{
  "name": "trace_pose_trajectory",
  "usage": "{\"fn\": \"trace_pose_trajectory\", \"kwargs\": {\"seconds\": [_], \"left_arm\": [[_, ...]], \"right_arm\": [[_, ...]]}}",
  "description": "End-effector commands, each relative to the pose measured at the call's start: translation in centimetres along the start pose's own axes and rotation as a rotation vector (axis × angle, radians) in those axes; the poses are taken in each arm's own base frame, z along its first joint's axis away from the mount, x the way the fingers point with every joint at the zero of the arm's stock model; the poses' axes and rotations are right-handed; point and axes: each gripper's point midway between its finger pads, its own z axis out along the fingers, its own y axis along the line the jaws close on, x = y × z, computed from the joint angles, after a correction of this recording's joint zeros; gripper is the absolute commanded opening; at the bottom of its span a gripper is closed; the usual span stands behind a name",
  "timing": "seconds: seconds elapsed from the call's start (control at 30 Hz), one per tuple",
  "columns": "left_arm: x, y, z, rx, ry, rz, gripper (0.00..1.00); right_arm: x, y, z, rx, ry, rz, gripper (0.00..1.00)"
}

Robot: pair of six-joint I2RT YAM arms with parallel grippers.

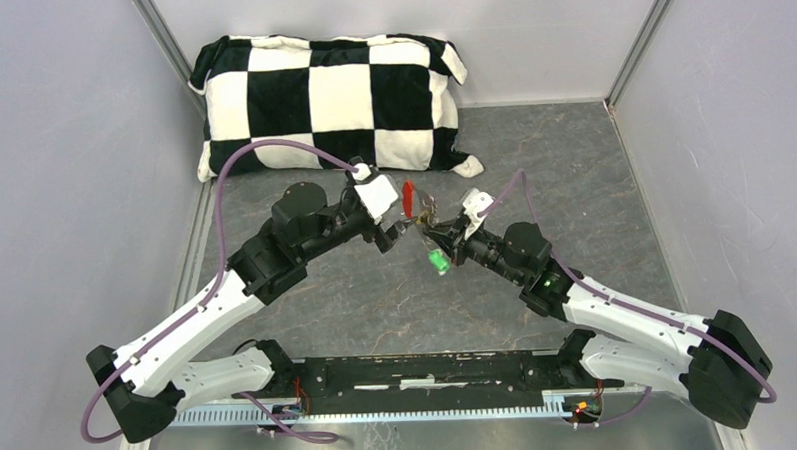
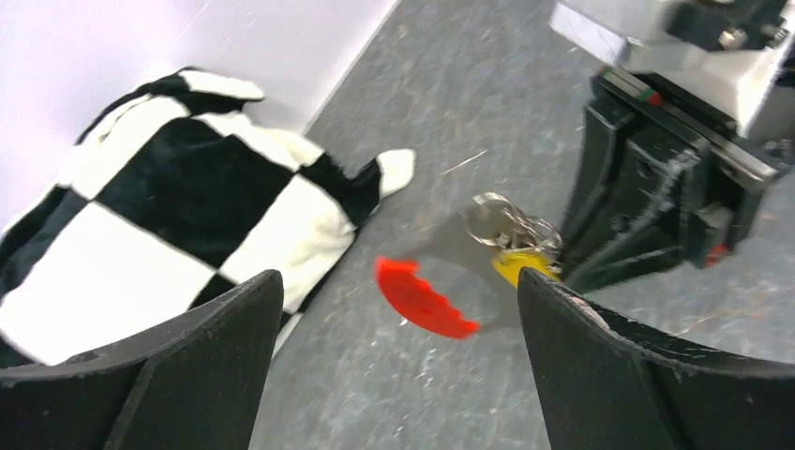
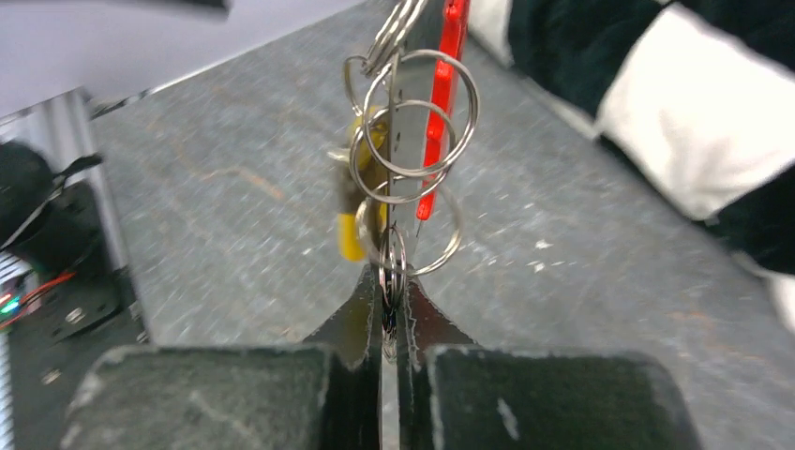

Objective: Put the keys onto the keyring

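Right fingers (image 3: 562, 394) clench the keyring (image 3: 392, 272) above the tabletop (image 1: 357, 306), red tag (image 3: 442, 112) and yellow key (image 3: 354, 225) hanging from it, so that key seems threaded; left fingers (image 2: 187, 375) spread empty just left, while the green key (image 1: 438, 261) slightly nearer hangs from the keyring too.

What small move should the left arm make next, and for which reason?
Probably ease the left gripper forward and close it on the red tag. Its jaws stand open with the tag ahead of them, untouched, while the right gripper is shut on the keyring and holds it in the air.
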Motion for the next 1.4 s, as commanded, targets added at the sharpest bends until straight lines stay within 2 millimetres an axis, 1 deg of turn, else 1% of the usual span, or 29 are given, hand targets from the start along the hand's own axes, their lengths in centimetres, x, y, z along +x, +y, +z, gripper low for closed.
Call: {"fn": "trace_pose_trajectory", "kwargs": {"seconds": [0.0, 0.03, 0.1, 0.2, 0.27, 0.33, 0.4, 0.5, 0.6, 0.67, 0.7, 0.8, 0.87, 0.93, 0.97, 1.0, 1.03, 1.1, 1.17, 1.27, 1.33, 1.37], "left_arm": [[-0.4, 4.3, -1.1, -0.124, 0.111, 0.148, 1.00], [0.0, 5.0, -1.3, -0.137, 0.145, 0.144, 1.00], [0.5, 6.7, -1.9, -0.165, 0.190, 0.106, 1.00], [1.2, 9.0, -2.7, -0.182, 0.226, 0.035, 1.00], [2.2, 9.3, -3.2, -0.149, 0.287, 0.044, 1.00], [3.4, 9.6, -3.6, -0.154, 0.358, 0.064, 1.00], [4.8, 9.7, -4.1, -0.162, 0.410, 0.059, 1.00], [7.4, 9.7, -4.7, -0.172, 0.487, 0.014, 1.00], [10.2, 11.1, -5.3, -0.224, 0.546, -0.081, 1.00], [11.9, 12.3, -5.7, -0.252, 0.570, -0.123, 1.00], [13.1, 12.9, -6.2, -0.271, 0.586, -0.143, 1.00], [15.1, 13.4, -6.7, -0.270, 0.573, -0.180, 1.00], [16.3, 13.2, -6.9, -0.274, 0.559, -0.192, 1.00], [17.7, 12.4, -6.9, -0.257, 0.555, -0.206, 1.00], [18.3, 12.0, -7.0, -0.251, 0.557, -0.212, 1.00], [19.1, 11.5, -7.0, -0.245, 0.561, -0.223, 1.00], [19.7, 11.1, -7.1, -0.243, 0.565, -0.233, 1.00], [21.0, 10.7, -7.2, -0.242, 0.576, -0.261, 1.00], [21.9, 10.3, -7.4, -0.230, 0.587, -0.295, 1.00], [22.5, 10.1, -7.6, -0.209, 0.589, -0.338, 1.00], [22.6, 10.4, -7.8, -0.213, 0.578, -0.365, 1.00], [22.6, 10.7, -7.9, -0.219, 0.569, -0.379, 1.00]], "right_arm": [[1.3, 4.8, -0.4, -0.279, 0.141, 0.165, 0.00], [2.2, 5.7, -0.8, -0.330, 0.175, 0.198, 0.00], [3.4, 6.4, -1.3, -0.367, 0.212, 0.254, 0.00], [3.8, 7.0, -2.1, -0.406, 0.199, 0.320, 0.00], [4.4, 7.5, -2.4, -0.440, 0.226, 0.368, 0.00], [5.0, 7.6, -2.5, -0.455, 0.242, 0.404, 0.00], [5.6, 7.2, -2.3, -0.449, 0.247, 0.424, 0.00], [7.3, 6.0, -1.5, -0.431, 0.286, 0.459, 0.00], [9.6, 4.7, -0.4, -0.415, 0.347, 0.505, 0.01], [11.2, 3.2, 0.1, -0.372, 0.376, 0.527, 0.06], [12.1, 2.4, 0.4, -0.348, 0.391, 0.541, 0.10], [14.3, 0.2, 1.2, -0.301, 0.420, 0.567, 0.18], [15.4, -1.2, 1.7, -0.257, 0.427, 0.541, 0.23], [16.6, -2.3, 2.0, -0.224, 0.450, 0.532, 0.33], [17.2, -2.8, 2.0, -0.207, 0.469, 0.529, 0.48], [17.7, -3.1, 2.0, -0.192, 0.483, 0.524, 0.81], [18.2, -3.7, 1.9, -0.168, 0.501, 0.509, 0.98], [18.7, -5.2, 1.6, -0.106, 0.534, 0.483, 0.98], [18.7, -6.6, 1.0, -0.044, 0.572, 0.456, 0.98], [17.7, -8.5, -0.2, 0.042, 0.608, 0.381, 0.98], [17.1, -9.7, -1.4, 0.100, 0.647, 0.329, 0.98], [17.0, -10.1, -2.3, 0.134, 0.668, 0.306, 0.98]]}}
